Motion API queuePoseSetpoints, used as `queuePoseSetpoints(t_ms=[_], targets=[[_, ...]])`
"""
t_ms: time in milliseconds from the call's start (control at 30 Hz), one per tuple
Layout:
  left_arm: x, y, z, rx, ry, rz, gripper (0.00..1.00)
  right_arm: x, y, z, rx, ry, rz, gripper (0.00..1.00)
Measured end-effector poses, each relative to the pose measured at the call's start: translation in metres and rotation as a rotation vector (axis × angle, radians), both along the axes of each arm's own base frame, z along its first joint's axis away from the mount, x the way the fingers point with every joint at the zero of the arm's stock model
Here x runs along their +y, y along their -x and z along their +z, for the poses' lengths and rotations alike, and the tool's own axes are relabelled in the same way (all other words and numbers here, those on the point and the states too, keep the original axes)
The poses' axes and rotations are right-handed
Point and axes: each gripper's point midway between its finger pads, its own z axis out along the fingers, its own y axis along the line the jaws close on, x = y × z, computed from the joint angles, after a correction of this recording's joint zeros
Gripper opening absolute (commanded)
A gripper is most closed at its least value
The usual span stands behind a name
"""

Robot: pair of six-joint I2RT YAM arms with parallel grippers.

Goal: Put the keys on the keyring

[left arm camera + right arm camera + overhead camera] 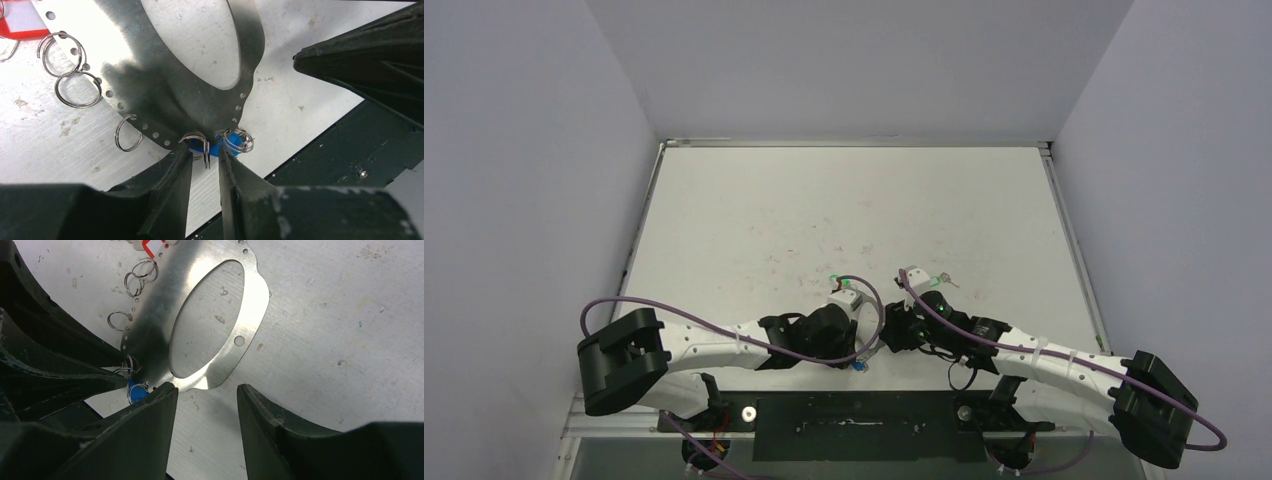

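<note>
1. Keyring (165, 85), a flat sheet-metal hoop, lies on the white table (340, 315) close to its near edge, between the two grippers.
2. Small wire loops (70, 75) hang from holes along its rim. A blue tag (214, 148) sits at the near rim and a red tag (17, 22) at the far rim.
3. Left gripper (204, 156) meets the near rim with its fingers a narrow slit apart. One wire loop and the blue tag crowd that slit, and I cannot tell whether the fingers pinch them.
4. Right gripper (207, 390) stands just beside it, jaws wide apart and holding nothing, one fingertip just off the hoop's right side.
5. A black plate (340, 150) runs along the table edge on the near side of the left fingers.
6. A key with a green tag (941, 280) lies apart, beyond the right wrist.
</note>
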Motion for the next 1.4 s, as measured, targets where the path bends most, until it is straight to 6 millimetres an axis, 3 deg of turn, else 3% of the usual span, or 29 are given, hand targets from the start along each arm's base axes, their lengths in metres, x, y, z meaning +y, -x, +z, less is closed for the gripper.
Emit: queuePoseSetpoints(t_ms=[333,600,800,967,1400], targets=[[-0.001,-0.001,0.000,-0.008,-0.013,-0.018,0.01,0.000,0.000,-0.001,0.003,0.001,-0.002,0.49],[0.003,0.001,0.003,-0.019,-0.030,-0.042,0.00,0.000,0.000,-0.001,0.003,0.001,-0.002,0.52],[0.009,0.001,0.017,-0.056,-0.029,-0.079,0.00,0.004,0.002,0.005,-0.014,-0.018,0.038,0.57],[0.009,-0.002,0.042,-0.123,-0.005,-0.128,0.00,0.015,0.004,0.027,-0.085,-0.083,0.127,0.59],[0.021,-0.005,0.106,-0.361,0.114,-0.258,0.00,0.049,0.024,0.109,-0.450,-0.285,0.531,0.61]])
